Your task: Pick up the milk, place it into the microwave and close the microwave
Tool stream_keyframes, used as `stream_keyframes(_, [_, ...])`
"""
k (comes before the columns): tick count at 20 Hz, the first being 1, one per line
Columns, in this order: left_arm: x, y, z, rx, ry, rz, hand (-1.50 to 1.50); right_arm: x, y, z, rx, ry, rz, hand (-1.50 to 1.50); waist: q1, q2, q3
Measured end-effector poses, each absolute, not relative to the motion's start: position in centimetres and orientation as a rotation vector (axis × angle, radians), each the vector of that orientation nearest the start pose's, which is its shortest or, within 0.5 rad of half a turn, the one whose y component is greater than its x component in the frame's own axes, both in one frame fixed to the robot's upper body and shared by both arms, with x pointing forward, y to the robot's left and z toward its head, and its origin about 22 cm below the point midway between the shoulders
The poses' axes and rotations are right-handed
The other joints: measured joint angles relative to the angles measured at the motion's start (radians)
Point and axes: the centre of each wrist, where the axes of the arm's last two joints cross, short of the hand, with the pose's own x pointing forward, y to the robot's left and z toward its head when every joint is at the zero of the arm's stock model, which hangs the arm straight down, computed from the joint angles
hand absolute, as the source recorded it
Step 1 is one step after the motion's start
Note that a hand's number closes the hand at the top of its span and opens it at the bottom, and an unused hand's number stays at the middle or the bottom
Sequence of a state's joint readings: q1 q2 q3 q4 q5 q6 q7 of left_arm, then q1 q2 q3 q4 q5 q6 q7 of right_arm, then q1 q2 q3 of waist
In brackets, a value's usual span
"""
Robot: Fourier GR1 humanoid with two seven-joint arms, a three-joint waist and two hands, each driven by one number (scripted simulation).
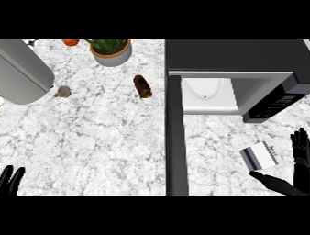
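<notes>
the milk (pixel 258 156), a small white carton with a dark stripe, lies on the marble counter (pixel 103 137) just beside the right hand (pixel 305 172), between its straight fingers and its outstretched thumb; the hand is open and whether it touches the carton cannot be told. beyond the hand stands the microwave (pixel 242 57), its door (pixel 176 137) swung wide open and reaching back toward the robot to the left of the milk. inside the white cavity sits a round white plate (pixel 202 89); nothing else shows in there. far to the left, at the lower edge, the left hand (pixel 2 180) rests open with fingers up. well beyond it are a grey rounded appliance (pixel 12 71), a small brownish lump (pixel 63 92), a dark brown oblong item (pixel 142 86), a potted plant (pixel 110 51) in a grey pot, and something orange (pixel 70 42) at the far edge
</notes>
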State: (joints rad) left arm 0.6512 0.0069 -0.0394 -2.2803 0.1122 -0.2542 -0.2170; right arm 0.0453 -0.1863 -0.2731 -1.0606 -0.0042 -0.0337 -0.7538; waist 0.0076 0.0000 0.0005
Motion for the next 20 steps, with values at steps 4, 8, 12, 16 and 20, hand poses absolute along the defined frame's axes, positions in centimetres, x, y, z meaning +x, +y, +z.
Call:
stream_keyframes(4, [8.3, 26.4, 7.5, -0.044, -1.917, -0.014, -1.50, 18.9, -35.6, -11.9, -0.446, -1.753, -0.040, -1.50, 0.002, 0.000, 0.000])
stream_keyframes(8, [8.6, 26.3, 7.2, -0.047, -1.918, -0.011, -1.50, 18.9, -35.6, -13.1, -0.424, -1.735, -0.030, -1.50, 0.001, 0.000, 0.000])
stream_keyframes(12, [8.6, 26.2, 6.6, -0.036, -1.922, -0.014, -1.50, 18.8, -36.2, -14.4, -0.383, -1.717, -0.024, -1.50, 0.004, 0.000, 0.000])
stream_keyframes(16, [8.5, 26.7, 6.2, -0.037, -1.923, -0.020, -1.50, 19.0, -37.0, -14.8, -0.327, -1.703, -0.033, -1.50, 0.004, 0.001, 0.001])
stream_keyframes(20, [8.3, 26.7, 6.1, -0.043, -1.918, -0.015, -1.50, 19.1, -36.8, -15.7, -0.294, -1.681, -0.060, -1.50, 0.006, 0.001, 0.001])
